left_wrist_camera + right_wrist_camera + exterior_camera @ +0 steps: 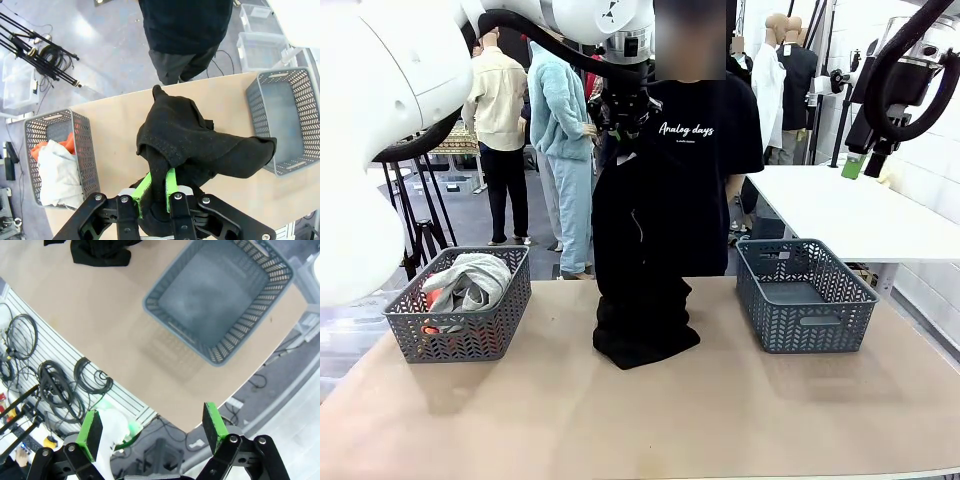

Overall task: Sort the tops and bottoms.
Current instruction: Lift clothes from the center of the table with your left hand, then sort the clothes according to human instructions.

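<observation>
Tan tabletop (620, 420) lies bare and wide toward 6 o'clock, right down to its near edge, and a person (705, 150) in a black T-shirt stands at 12 o'clock just behind the far edge. Our left gripper (622, 112) hangs high over the middle of the table, its jaws pinched tight on a black garment (640, 250), one of the bottoms. The cloth drops in a long column from that grip, and its lower end lies bunched on the table a little toward 12 o'clock from the centre. Bare wood shows on both sides of that heap, so it sits well apart from either basket. At 9 o'clock the left basket (460, 335) holds a grey top (475, 275) lying over most of a red-orange top (67, 142), which peeks out at the far end; the grey cloth rises slightly above the rim. At 3 o'clock the right basket (810, 325) stands near the table's right edge, its floor showing. Our right gripper (152, 427) is held high off the table beyond that edge, jaws spread wide with nothing between them, looking down on that basket and the table corner.
</observation>
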Controlling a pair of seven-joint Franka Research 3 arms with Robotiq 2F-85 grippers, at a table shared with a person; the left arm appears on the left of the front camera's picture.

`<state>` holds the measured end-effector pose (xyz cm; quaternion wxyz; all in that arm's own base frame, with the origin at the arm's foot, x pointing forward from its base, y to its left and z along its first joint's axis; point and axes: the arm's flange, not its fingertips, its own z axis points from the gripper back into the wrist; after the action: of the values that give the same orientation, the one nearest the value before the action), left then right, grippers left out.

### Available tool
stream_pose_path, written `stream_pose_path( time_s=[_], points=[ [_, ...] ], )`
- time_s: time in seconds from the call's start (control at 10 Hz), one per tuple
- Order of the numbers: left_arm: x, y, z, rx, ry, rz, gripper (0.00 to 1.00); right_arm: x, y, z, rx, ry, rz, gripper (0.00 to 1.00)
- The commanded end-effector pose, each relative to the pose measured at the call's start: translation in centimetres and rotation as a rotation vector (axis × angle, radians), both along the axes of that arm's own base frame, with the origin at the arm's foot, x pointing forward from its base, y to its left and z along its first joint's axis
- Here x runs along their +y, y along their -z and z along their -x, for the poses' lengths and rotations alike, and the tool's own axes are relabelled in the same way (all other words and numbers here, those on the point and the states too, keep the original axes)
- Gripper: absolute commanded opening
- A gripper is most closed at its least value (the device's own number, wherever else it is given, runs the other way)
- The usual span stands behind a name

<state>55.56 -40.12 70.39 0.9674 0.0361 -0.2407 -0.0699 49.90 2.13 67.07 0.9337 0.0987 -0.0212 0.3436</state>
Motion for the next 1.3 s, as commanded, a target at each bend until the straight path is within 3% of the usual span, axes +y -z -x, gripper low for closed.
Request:
stream_pose_path(
  time_s=[0.0, 1.2],
  points=[
    [0.29, -0.70, 0.35, -0.009, -0.001, 0.003, 0.00, -0.01, 0.04, 0.25, 0.008, 0.002, 0.005, 1.00],
    [0.29, -0.70, 0.35, -0.009, -0.001, 0.003, 0.00, -0.01, 0.04, 0.25, 0.008, 0.002, 0.005, 1.00]
  ],
)
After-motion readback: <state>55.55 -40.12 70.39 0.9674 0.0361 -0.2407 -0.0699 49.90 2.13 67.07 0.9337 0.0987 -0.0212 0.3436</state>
